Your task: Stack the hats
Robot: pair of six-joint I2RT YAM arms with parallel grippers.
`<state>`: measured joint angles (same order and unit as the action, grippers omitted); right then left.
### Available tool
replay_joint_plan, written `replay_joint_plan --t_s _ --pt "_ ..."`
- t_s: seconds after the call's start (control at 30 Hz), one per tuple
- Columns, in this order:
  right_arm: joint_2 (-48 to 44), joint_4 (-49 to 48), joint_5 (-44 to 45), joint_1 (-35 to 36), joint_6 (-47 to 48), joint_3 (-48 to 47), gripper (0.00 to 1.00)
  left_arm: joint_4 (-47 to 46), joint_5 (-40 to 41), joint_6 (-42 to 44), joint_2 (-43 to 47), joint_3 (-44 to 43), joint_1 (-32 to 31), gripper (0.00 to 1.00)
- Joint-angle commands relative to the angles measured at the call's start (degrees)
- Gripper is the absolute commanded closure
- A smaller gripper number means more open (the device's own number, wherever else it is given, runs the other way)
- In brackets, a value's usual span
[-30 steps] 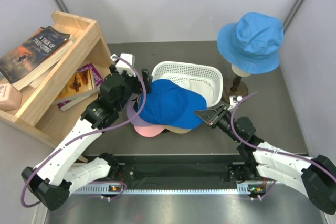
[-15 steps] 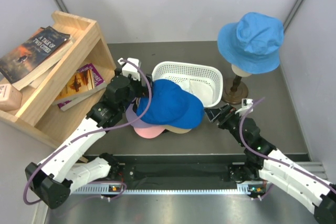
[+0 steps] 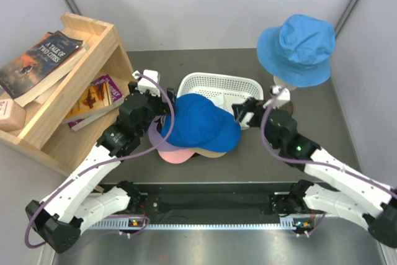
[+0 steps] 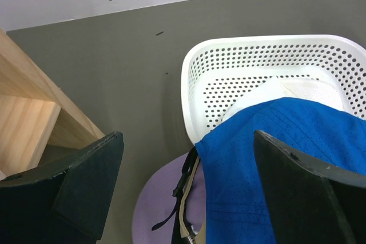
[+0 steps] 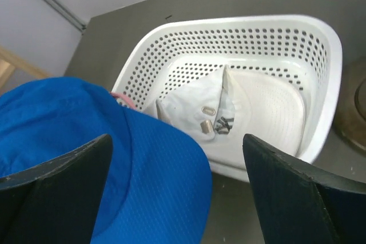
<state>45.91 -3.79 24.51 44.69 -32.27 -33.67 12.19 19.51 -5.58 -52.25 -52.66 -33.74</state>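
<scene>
From the top external camera, the royal blue cap (image 3: 201,122) is lying on top of a pile, with the lavender cap (image 3: 156,136), pink cap (image 3: 177,154) and tan cap (image 3: 213,152) peeking out beneath it, its far edge overlapping the white basket (image 3: 218,85). The left gripper (image 3: 169,105) is hovering at the pile's left edge, the right gripper (image 3: 242,111) over the basket's near rim. In the left wrist view, the left gripper's fingers (image 4: 86,182) are standing wide apart, gripping nothing, above the blue and lavender caps. In the right wrist view, the right gripper's fingers (image 5: 60,187) are likewise spread and empty, and the white cap (image 5: 240,107) is lying crumpled inside the basket.
</scene>
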Motion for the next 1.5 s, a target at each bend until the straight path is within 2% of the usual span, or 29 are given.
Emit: replay_joint_plan --t_s 0.0,0.1,0.2,0.4,0.57,0.8,0.93,1.3,1.33,1.37,1.43,1.47 --pt "14.6 1.7 1.8 0.1 7.4 -16.9 0.03 -3.5 0.9 0.9 0.5 0.6 0.1 0.01" --pt "25.4 7.4 1.1 -1.6 7.0 -26.4 0.02 -3.2 0.9 0.9 0.4 0.6 0.1 0.01" --pt "32.5 5.8 0.3 -4.2 5.7 -31.1 0.0 -3.1 1.2 0.8 1.0 0.8 0.1 0.01" --pt "46.5 13.6 1.0 -7.9 0.7 -40.1 0.0 -3.1 1.2 0.9 1.9 1.1 0.1 0.01" --pt "53.9 14.5 -0.9 -11.0 -4.8 -39.9 0.0 -3.1 0.7 0.6 2.2 1.1 0.1 0.01" --pt "59.6 12.8 -1.1 -13.1 -9.6 -38.8 0.0 -3.1 -0.1 0.4 1.4 1.2 0.1 0.01" --pt "61.5 12.2 2.5 -13.3 -12.3 -36.4 0.0 -3.1 -0.1 0.4 1.1 1.2 0.1 0.01" --pt "69.0 12.1 1.1 -13.7 -13.8 -38.4 0.0 -3.2 0.3 0.8 1.0 1.5 0.1 0.01" --pt "69.1 11.8 0.4 -13.7 -13.9 -38.1 0.02 -3.3 0.6 0.8 1.0 1.6 0.1 0.01" --pt "69.0 11.3 0.1 -13.7 -13.6 -37.8 0.11 -3.3 0.7 0.8 1.1 1.7 0.1 0.01" --pt "67.8 9.9 -0.9 -13.7 -13.6 -36.3 0.19 -3.6 0.8 1.0 1.3 1.8 0.2 0.01" --pt "67.2 9.4 -1.2 -13.7 -13.3 -35.9 0.27 -3.6 0.7 0.9 1.3 1.8 0.1 0.01"
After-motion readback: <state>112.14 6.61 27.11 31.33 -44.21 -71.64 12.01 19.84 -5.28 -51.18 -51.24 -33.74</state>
